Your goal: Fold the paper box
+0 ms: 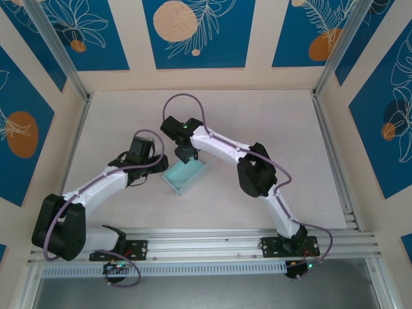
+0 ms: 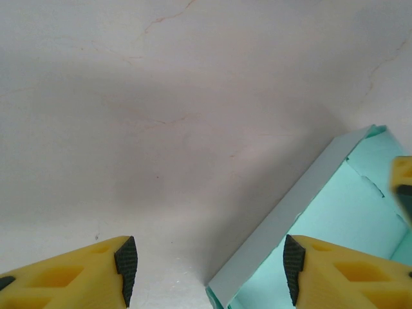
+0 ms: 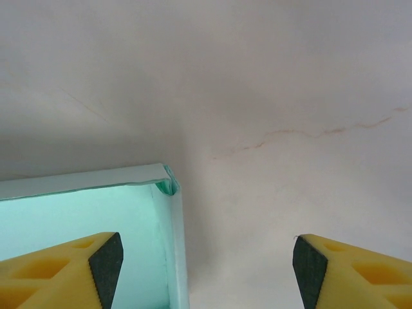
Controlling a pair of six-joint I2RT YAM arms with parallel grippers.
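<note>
The paper box (image 1: 187,175) is a pale light-blue shallow open box, standing folded on the table's middle. In the left wrist view the box (image 2: 347,206) has its near corner and one wall between my left gripper's (image 2: 209,270) open yellow fingers, not touching the pads. A yellow fingertip (image 2: 402,187) of the other arm shows over the box interior. In the right wrist view the box (image 3: 77,212) has a side wall standing between my right gripper's (image 3: 207,270) wide-open fingers. From above, the left gripper (image 1: 159,166) is at the box's left edge, the right gripper (image 1: 185,156) at its far edge.
The white table (image 1: 270,122) is enclosed by beige walls with blue panels (image 1: 198,32). An aluminium rail (image 1: 206,243) runs along the near edge, and upright metal posts (image 1: 58,51) stand at the back corners.
</note>
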